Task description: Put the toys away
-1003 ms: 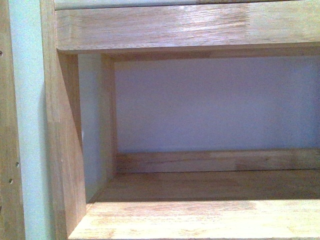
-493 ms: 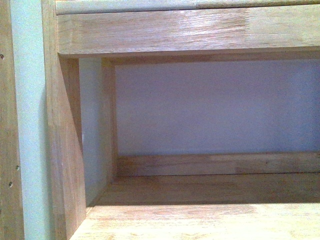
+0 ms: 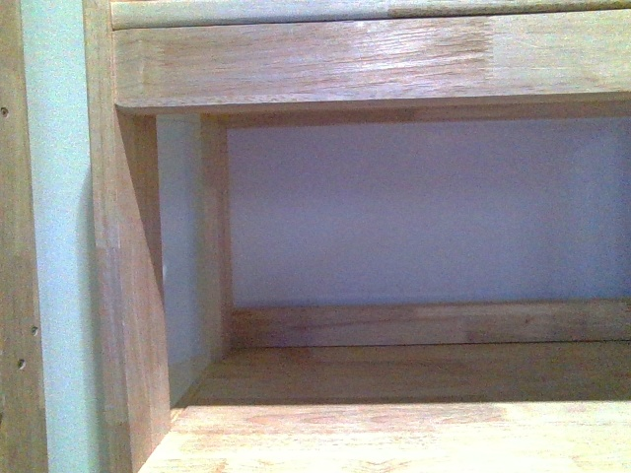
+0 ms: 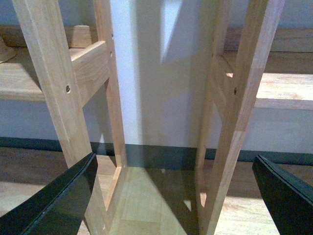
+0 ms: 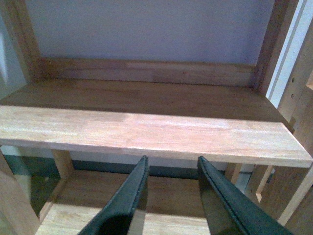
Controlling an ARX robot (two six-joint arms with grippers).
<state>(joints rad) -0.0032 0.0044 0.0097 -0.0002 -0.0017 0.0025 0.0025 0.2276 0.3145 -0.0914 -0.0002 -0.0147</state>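
Toy: I can't find the orange-yellow plush animal in any of my three views, so I cannot say where it is.
Left gripper point(image 4: 173, 196): jaws spread wide, one black finger point(image 4: 58, 200) at each lower corner of the left wrist view, nothing held between them.
Right gripper point(image 5: 168, 169): jaws a modest gap apart, both dark fingers point(image 5: 129, 196) reaching toward the front edge of a shelf board point(image 5: 146, 132); nothing gripped.
Change from earlier: in my front view the shelf frame sits slightly lower than a second ago; the top rail point(image 3: 365, 59) shows more of its upper edge, and the lower board point(image 3: 394, 439) shows less.
Front view: I look straight into an open wooden shelf bay point(image 3: 414, 365) with a pale back wall point(image 3: 424, 207), a low rear rail point(image 3: 424, 323) and a side post point(image 3: 123, 296) at the left. A pale strip of wall shows between that post and another wooden upright at the far left edge.
Room for the left arm: two upright wooden legs point(image 4: 49, 83) stand ahead with a wide gap between them, wall and a dark skirting board point(image 4: 161, 155) behind, wood floor point(image 4: 146, 200) below.
Room for the right arm: the shelf board ahead is bare from front edge to rear rail; a second board point(image 5: 98, 200) lies below it, beneath the fingers.
Writing: I can read no labels or markings; only screw holes in the uprights.
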